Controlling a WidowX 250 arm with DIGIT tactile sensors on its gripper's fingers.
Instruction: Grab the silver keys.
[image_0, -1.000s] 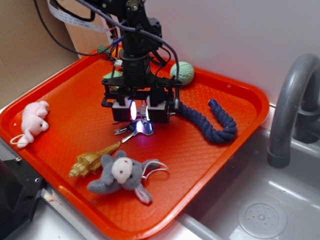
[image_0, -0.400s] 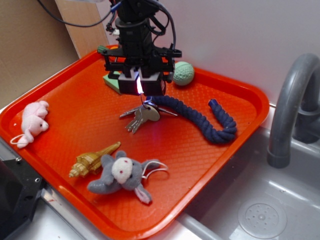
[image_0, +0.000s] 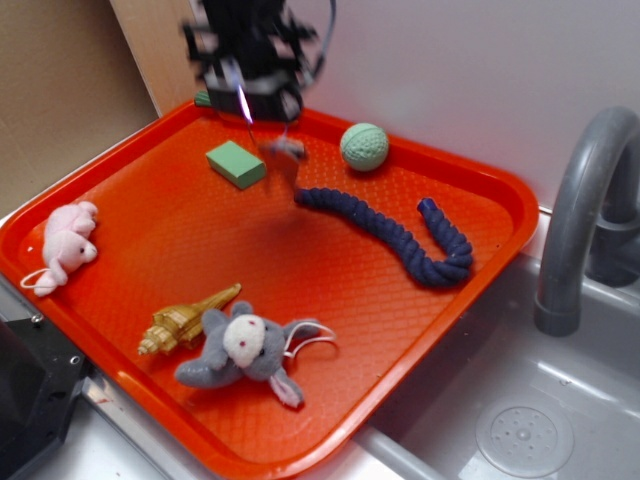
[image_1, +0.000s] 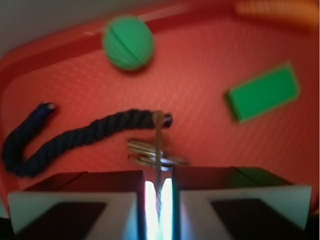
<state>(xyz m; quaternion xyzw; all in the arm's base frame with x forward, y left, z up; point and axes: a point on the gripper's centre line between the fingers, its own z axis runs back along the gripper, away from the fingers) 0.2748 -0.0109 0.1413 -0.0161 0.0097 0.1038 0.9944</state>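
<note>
My gripper (image_0: 250, 100) is high over the back of the orange tray (image_0: 470, 170), blurred by motion. It is shut on the silver keys (image_0: 283, 160), which hang below it in the air, clear of the tray. In the wrist view the two jaws stand almost together with a thin metal piece clamped in the glowing gap, and the silver keys (image_1: 152, 154) dangle just past my gripper (image_1: 159, 200).
On the tray lie a dark blue rope (image_0: 390, 228), a green ball (image_0: 364, 146), a green block (image_0: 236, 163), a golden spiral shell (image_0: 185, 320), a grey plush animal (image_0: 250, 347) and a pink plush (image_0: 68, 243). A sink and grey faucet (image_0: 580, 210) are at the right.
My gripper has risen from the tray floor and moved back and left, lifting the keys off the tray; they now hang in the air.
</note>
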